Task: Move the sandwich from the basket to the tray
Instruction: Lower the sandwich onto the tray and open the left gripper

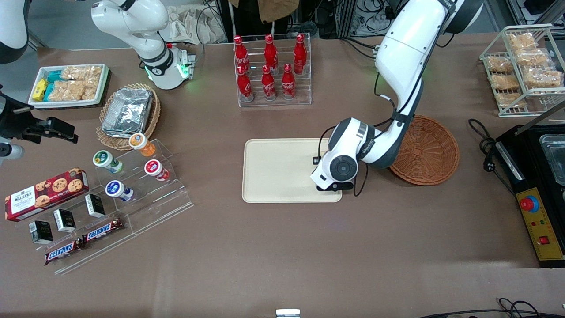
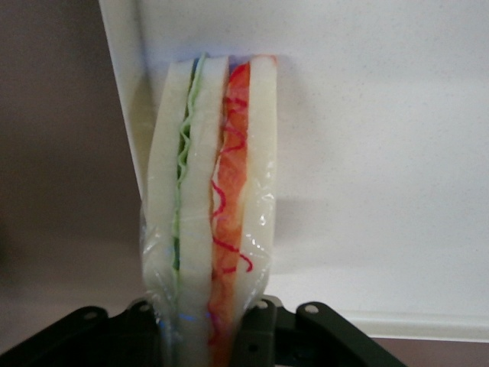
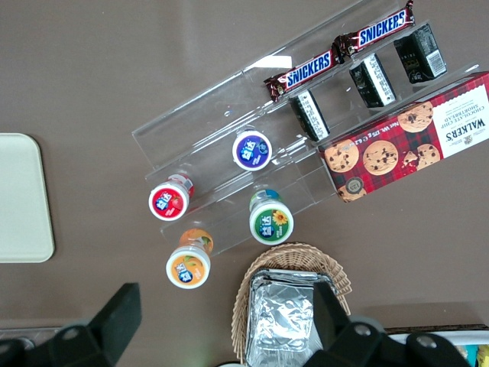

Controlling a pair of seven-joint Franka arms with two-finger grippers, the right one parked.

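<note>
The sandwich [image 2: 210,191], a plastic-wrapped wedge of white bread with green and orange-red layers, is pinched at its lower end between the black fingers [image 2: 263,332] of my left gripper [image 2: 206,325], which is shut on it. It hangs over the cream tray [image 2: 382,153], close to the tray's rim. In the front view the gripper [image 1: 330,187] sits low over the corner of the tray [image 1: 278,170] nearest the basket, and the wrist hides the sandwich. The reddish-brown basket [image 1: 430,152] lies beside the tray toward the working arm's end, with nothing showing in it.
A clear rack of red cola bottles [image 1: 270,70] stands farther from the camera than the tray. Acrylic steps with cups, a cookie box [image 1: 46,193] and candy bars lie toward the parked arm's end. A black appliance [image 1: 538,185] and a wire snack rack [image 1: 523,66] sit past the basket.
</note>
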